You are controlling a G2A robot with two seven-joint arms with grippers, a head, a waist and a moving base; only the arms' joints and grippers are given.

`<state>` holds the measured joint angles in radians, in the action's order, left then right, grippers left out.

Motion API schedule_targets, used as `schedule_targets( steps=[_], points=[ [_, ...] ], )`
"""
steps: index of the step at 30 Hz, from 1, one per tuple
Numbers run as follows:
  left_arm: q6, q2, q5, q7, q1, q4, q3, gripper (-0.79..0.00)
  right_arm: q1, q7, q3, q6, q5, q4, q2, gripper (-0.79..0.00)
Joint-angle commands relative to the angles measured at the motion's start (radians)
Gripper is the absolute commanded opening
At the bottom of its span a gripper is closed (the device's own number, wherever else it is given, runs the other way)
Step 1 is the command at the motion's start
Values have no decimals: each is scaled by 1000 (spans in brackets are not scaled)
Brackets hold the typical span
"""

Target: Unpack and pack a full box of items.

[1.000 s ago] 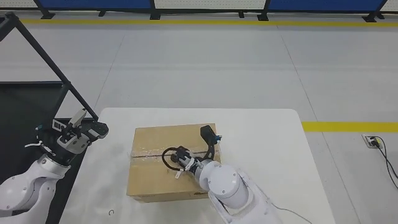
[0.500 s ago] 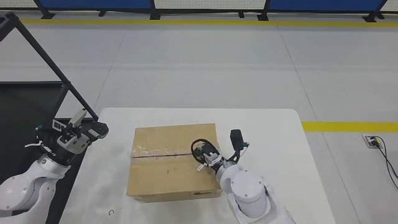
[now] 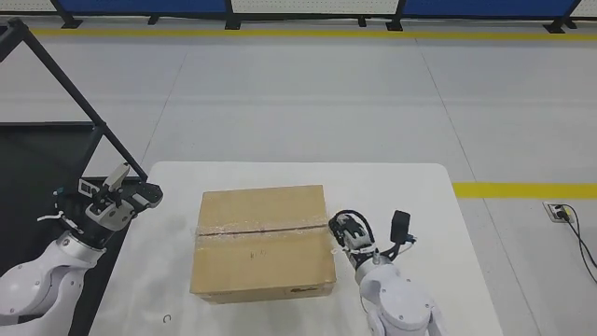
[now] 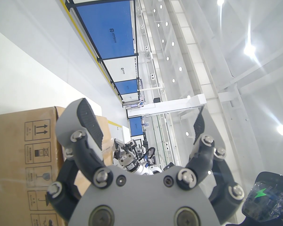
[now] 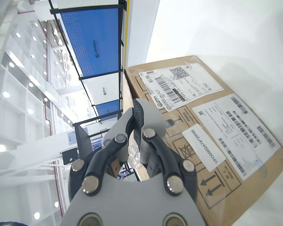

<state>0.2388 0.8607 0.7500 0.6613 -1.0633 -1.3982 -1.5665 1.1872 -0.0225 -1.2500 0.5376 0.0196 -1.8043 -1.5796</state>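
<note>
A closed cardboard box [image 3: 261,243] sits in the middle of the white table [image 3: 420,187], with clear tape along its top seam. My right gripper [image 3: 343,231] is just off the box's right side, level with the seam, fingers shut. In the right wrist view the gripper [image 5: 136,111] points at the box's labelled side [image 5: 202,123], and crinkled clear tape [image 5: 134,152] shows behind the fingers. My left gripper [image 3: 149,193] hangs open at the table's left edge, apart from the box. The left wrist view shows it [image 4: 142,116] with nothing in it, beside the box [image 4: 21,147].
A black metal frame [image 3: 56,65] slants up at the far left beside the left arm. A small dark ring [image 3: 166,318] lies near the table's front left corner. Bare table surface lies to the right of the box and behind it.
My right gripper has slid rightward along the box's taped seam, from over the middle of the top to just past the right edge. The left arm has kept still.
</note>
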Motion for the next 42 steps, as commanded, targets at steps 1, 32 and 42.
schedule_targets(
  steps=[1, 32, 42],
  points=[
    [0, 0, 0, 0, 0, 0, 0, 0, 9, -2, 8, -39, -3, -10, 0, -785],
    [-134, -9, -104, 265, -42, -28, 29, 0, -84, 148, 111, -129, -90, 99, 4, -785],
    [-131, 1, -119, 221, 5, 26, 54, 0, -77, 160, 104, -133, -90, 93, 7, -785]
  ],
)
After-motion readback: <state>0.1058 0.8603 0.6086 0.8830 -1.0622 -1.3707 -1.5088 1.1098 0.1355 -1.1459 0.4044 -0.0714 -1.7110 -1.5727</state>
